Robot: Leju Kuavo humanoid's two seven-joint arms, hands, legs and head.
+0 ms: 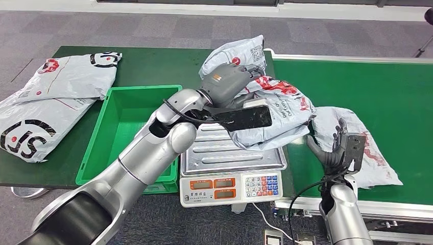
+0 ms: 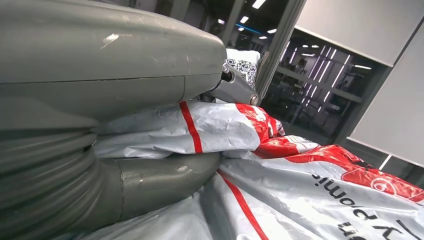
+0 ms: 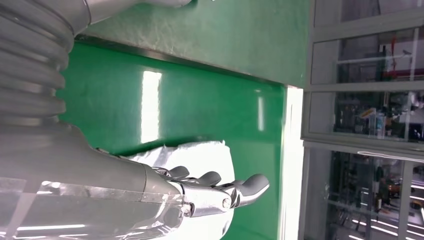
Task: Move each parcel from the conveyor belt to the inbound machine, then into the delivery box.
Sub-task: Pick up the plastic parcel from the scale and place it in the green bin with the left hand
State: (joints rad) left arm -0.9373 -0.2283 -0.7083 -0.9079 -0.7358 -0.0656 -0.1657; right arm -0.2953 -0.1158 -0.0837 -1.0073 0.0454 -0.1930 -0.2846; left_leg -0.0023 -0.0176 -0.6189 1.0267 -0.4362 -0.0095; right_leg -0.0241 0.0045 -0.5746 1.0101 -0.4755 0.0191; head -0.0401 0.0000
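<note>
A crumpled grey plastic parcel with red print (image 1: 275, 109) is gripped by the left hand (image 1: 230, 81), overhanging the far right of the steel-topped weighing scale (image 1: 224, 153). It should be lowered flat and fully onto the platform. The right hand (image 1: 339, 145) is held spread, empty, above another parcel on the green conveyor belt (image 1: 367, 87).

The left arm (image 1: 153, 148) reaches forward and to the right, bent at the elbow, its hand (image 1: 230, 81) palm down with fingers (image 2: 240, 90) and thumb (image 2: 165, 180) closed on a parcel (image 1: 270, 109). The right arm (image 1: 344, 214) rises nearly upright at the lower right. Its hand (image 1: 339, 145) is raised with fingers (image 3: 225, 187) apart and lightly curved, holding nothing.
</note>
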